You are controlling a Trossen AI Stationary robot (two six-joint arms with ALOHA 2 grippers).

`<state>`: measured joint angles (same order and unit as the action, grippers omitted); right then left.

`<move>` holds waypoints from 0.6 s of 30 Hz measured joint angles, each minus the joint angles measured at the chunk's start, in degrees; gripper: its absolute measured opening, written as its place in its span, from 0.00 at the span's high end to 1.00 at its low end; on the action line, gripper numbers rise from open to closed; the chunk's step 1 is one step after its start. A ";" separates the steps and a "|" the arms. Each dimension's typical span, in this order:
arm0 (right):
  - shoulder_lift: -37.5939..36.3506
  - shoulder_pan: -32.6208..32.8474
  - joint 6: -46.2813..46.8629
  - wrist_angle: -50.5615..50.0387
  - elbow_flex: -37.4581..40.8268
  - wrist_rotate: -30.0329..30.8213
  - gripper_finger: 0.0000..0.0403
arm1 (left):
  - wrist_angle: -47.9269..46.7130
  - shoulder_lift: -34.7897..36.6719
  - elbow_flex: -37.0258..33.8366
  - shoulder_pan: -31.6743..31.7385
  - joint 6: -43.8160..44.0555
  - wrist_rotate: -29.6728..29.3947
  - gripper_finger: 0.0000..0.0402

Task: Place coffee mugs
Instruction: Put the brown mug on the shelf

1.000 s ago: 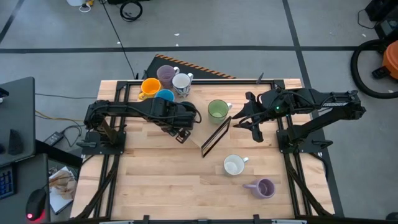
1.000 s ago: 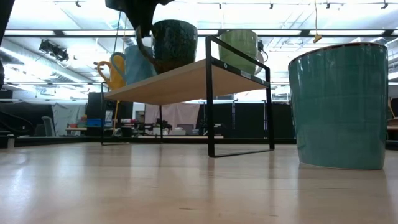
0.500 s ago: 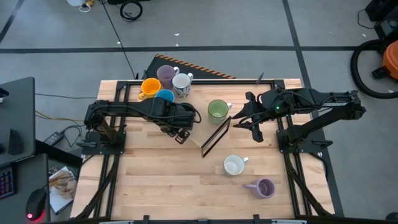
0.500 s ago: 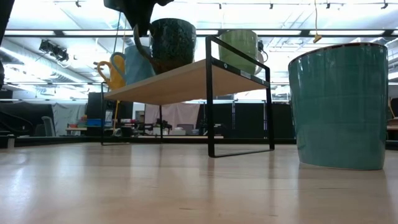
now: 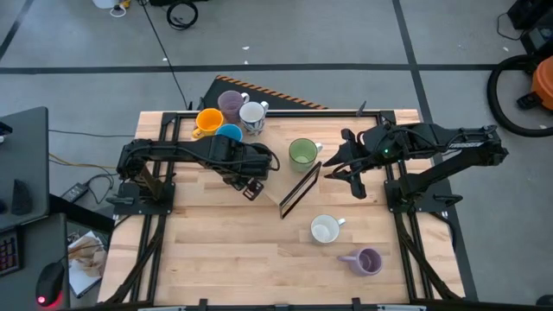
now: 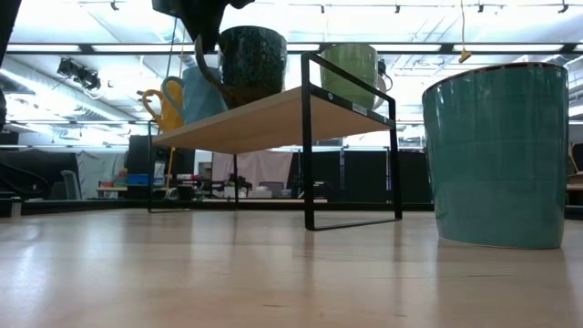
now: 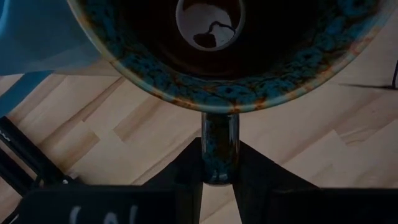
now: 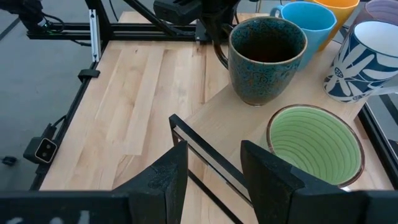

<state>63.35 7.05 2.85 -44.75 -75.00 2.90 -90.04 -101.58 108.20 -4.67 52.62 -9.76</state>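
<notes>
Mugs on the table: two are sitting off the rack, a teal mug [image 5: 325,230] and a lavender mug [image 5: 366,261].
Mugs on the rack [image 6: 273,114]: six are standing there; the dark mug [image 8: 266,57] is sitting beside the green mug [image 8: 314,144] and blue mug [image 8: 308,22], with the orange mug [image 5: 208,121], a second lavender mug [image 5: 230,103] and the patterned mug [image 8: 367,61] behind.
Left gripper [image 7: 219,167]: fingers are pinching the dark mug's handle [image 7: 219,148].
Right gripper [image 8: 213,167]: hanging beside the rack, fingers parted, gripping nothing.

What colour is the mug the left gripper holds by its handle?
Dark brown with teal-blue speckles: the mug shows best in the right wrist view.
</notes>
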 joint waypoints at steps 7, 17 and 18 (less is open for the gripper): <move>0.00 0.43 0.12 0.00 0.00 0.00 0.62 | 0.00 0.00 0.00 0.07 -1.15 1.55 0.82; 0.00 0.43 0.57 -0.02 0.01 0.00 0.62 | 0.04 1.64 0.00 2.14 -0.06 2.53 0.83; 0.00 0.43 0.61 -0.06 0.02 -0.01 0.62 | 0.00 2.01 -0.02 2.32 -0.17 2.49 0.83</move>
<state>63.35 7.49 3.46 -44.81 -74.98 2.89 -90.04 -99.57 108.18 -2.35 52.44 -7.27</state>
